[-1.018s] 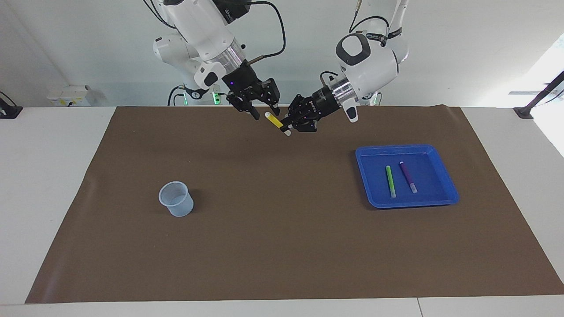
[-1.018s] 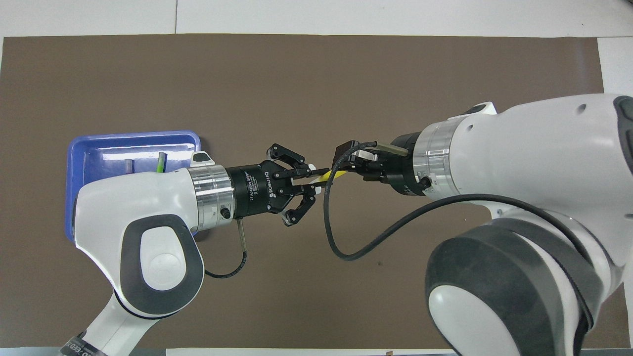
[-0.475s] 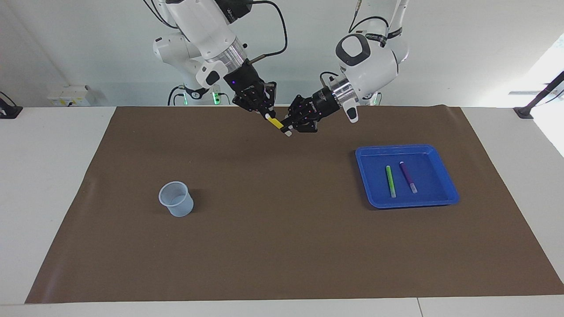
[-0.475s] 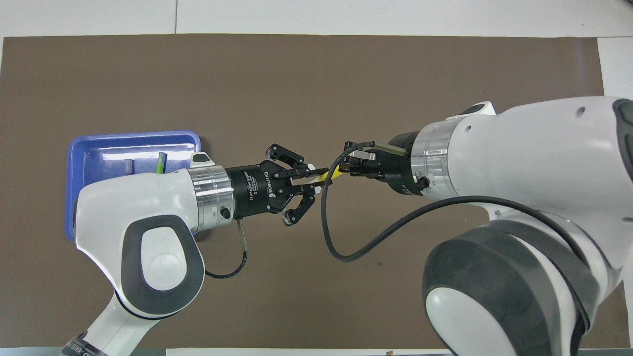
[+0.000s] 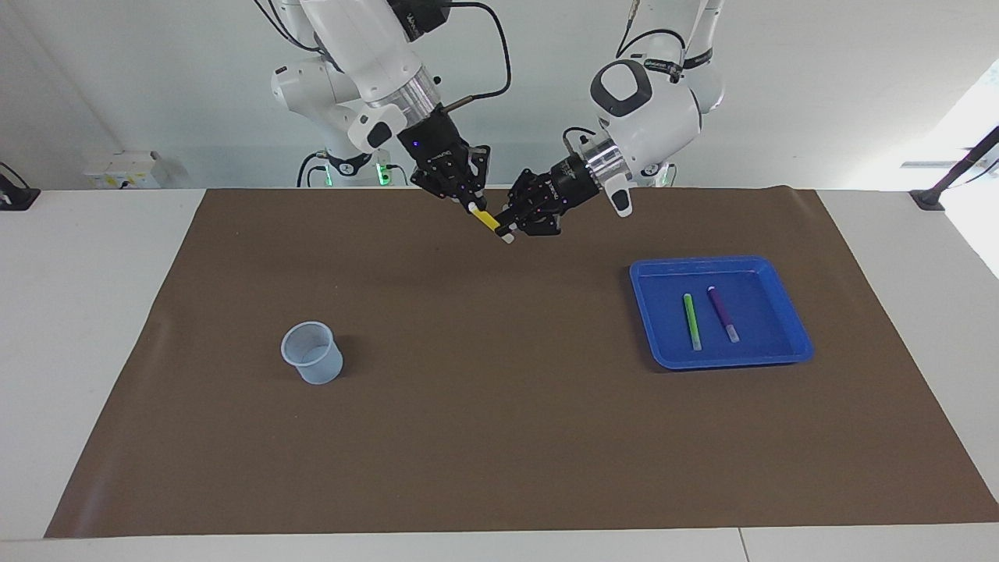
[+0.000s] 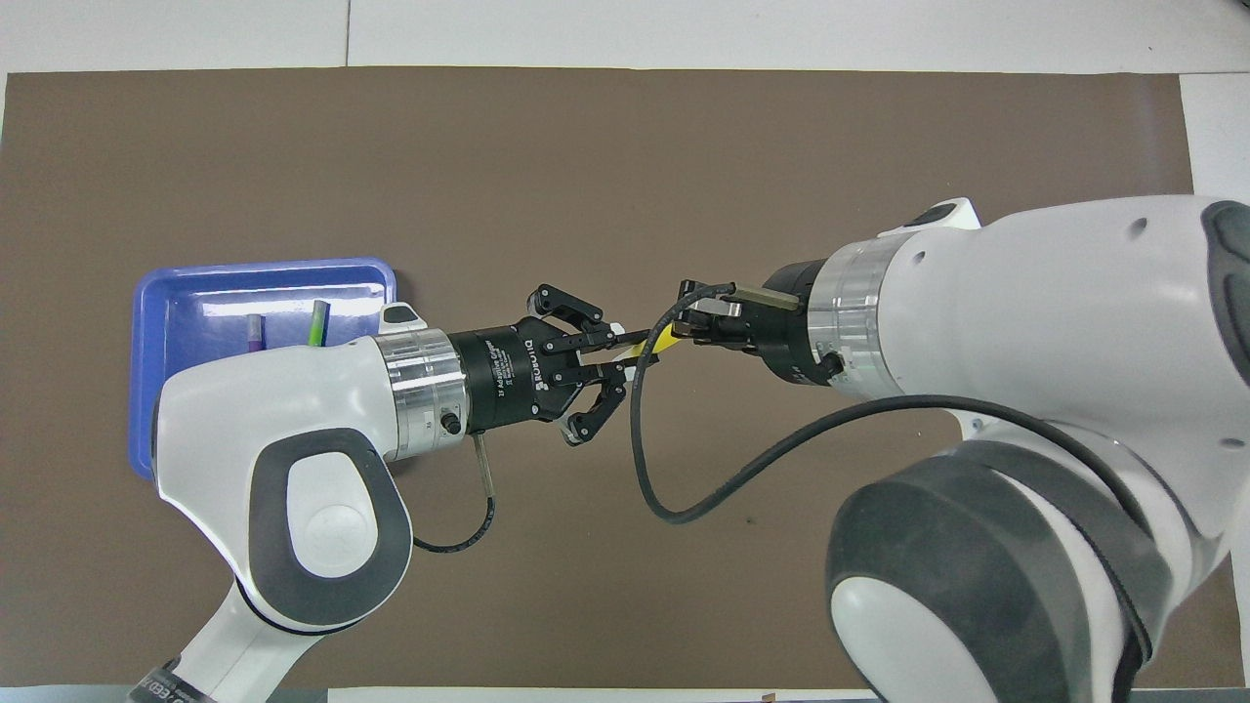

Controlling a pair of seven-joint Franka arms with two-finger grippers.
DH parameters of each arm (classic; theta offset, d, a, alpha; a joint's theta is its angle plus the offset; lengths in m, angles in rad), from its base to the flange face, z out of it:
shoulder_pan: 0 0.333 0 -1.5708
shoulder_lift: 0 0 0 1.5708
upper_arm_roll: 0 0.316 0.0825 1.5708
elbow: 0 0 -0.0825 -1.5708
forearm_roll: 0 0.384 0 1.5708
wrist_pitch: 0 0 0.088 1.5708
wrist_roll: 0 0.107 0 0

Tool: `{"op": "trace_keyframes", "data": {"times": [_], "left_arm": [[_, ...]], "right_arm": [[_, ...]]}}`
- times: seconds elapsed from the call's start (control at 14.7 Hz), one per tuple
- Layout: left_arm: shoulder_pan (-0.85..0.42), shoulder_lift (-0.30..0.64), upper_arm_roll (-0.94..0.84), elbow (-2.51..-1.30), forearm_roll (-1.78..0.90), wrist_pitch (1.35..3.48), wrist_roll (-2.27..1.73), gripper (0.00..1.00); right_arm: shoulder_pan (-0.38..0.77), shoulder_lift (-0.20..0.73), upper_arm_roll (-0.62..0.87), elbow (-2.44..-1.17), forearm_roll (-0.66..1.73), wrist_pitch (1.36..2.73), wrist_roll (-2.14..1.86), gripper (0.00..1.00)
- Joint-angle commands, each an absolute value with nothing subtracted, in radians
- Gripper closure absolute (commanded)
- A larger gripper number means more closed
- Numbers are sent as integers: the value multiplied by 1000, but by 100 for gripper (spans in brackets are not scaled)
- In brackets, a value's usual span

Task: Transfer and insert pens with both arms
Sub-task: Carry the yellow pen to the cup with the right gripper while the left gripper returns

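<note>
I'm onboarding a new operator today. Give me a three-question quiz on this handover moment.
1. True or false: the yellow pen is lying in the blue tray.
2. Which pens lie in the tray? A) green and purple B) yellow and green C) none
3. What stands on the brown mat toward the right arm's end of the table?

Key:
1. False. It is in the air between the right gripper and the left gripper.
2. A: green pen, purple pen.
3. The pale cup.
</note>
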State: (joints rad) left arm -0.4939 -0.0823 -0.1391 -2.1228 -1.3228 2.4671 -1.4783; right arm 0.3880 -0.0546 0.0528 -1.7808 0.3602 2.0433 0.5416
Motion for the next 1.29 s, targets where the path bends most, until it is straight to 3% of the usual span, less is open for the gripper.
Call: {"op": "trace_keyframes", "data": {"times": [0.0, 0.34, 0.75, 1.22], "left_arm": [[-514, -106, -126, -2151, -1350, 2487, -1445, 0], [-514, -106, -124, -2151, -1350, 2487, -1445, 0], [-482, -106, -120, -2157, -1329, 2470, -1447, 0], [-339, -100, -120, -2134, -774, 2221, -1430, 0]], "right_arm": [[382, -64, 49, -1796, 327, 2062, 537, 100], [351, -74, 48, -1813, 197, 2034, 457, 100], [151, -100, 48, -1893, 163, 2032, 79, 100], [25, -54, 48, -1950, 29, 2161, -122, 100]]}}
